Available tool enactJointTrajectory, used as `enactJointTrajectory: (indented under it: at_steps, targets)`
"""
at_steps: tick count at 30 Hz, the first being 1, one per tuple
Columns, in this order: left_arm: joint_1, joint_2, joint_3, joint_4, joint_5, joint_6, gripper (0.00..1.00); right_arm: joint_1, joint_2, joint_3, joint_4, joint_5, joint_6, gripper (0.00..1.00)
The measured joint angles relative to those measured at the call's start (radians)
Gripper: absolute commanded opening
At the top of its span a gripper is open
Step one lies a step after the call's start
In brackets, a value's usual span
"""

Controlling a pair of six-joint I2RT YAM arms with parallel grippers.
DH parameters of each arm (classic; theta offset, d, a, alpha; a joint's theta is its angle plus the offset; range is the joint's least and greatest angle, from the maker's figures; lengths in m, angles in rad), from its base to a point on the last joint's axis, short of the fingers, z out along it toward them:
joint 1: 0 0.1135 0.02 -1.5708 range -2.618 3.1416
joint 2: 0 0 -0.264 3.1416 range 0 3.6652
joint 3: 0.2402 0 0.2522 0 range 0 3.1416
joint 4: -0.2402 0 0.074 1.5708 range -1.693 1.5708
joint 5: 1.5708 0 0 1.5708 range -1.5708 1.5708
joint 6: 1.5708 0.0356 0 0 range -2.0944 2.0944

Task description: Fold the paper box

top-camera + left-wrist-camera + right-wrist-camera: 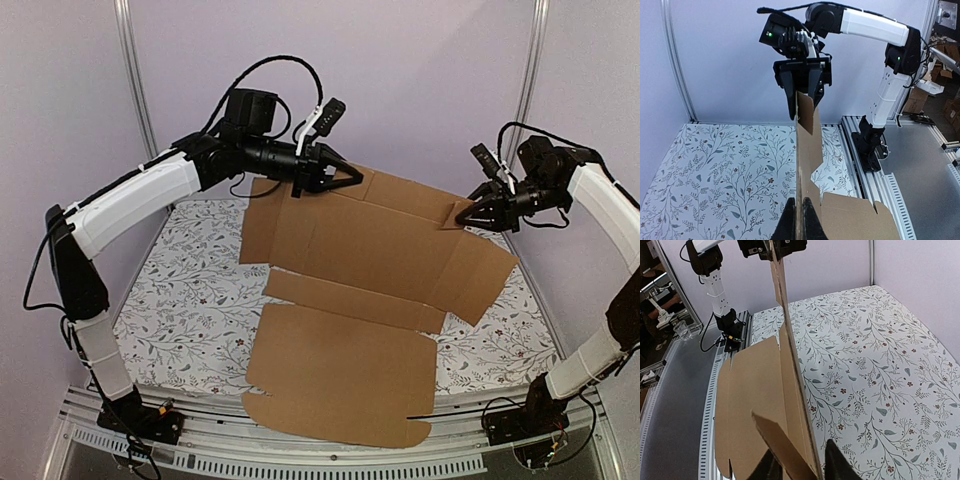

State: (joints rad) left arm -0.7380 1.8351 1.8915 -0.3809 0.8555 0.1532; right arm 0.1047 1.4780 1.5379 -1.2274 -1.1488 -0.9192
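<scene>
Holding the paper box (pixel 350 250) up by its far edge, near panel on the tabletop (pixel 190 300), the left tool (pixel 798 225) is clenched on it, but whether the right tool (pixel 802 465) is clenched I cannot tell; if loose, its corner may drop and twist the sheet.

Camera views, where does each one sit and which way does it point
Top external: above, behind the bases, looking down on the paper box; left arm, right arm, left hand, right hand show.
Left wrist: rides the left hand, looks along the box toward the right arm; own fingers at bottom.
Right wrist: rides the right hand, looks back toward the left arm; own fingers at bottom.
Shared: both wrist views see the box edge-on.
</scene>
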Motion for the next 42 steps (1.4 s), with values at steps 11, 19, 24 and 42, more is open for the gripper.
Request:
enactJointTrajectory:
  at_steps: [11,19,24,42]
  targets:
    - [-0.049,0.035,0.000,-0.113,-0.132,0.126,0.00,0.211,0.008,0.262,-0.035,0.254,0.044,0.61]
    - [-0.098,0.035,0.006,-0.139,-0.181,0.204,0.00,0.334,0.092,0.337,-0.046,0.493,0.112,0.51]
    - [-0.102,0.035,0.006,-0.142,-0.209,0.229,0.00,0.333,0.175,0.344,-0.078,0.548,0.133,0.36]
    - [-0.113,-0.155,-0.194,-0.036,-0.764,0.007,0.84,0.346,0.201,0.387,-0.114,0.607,0.150,0.00]
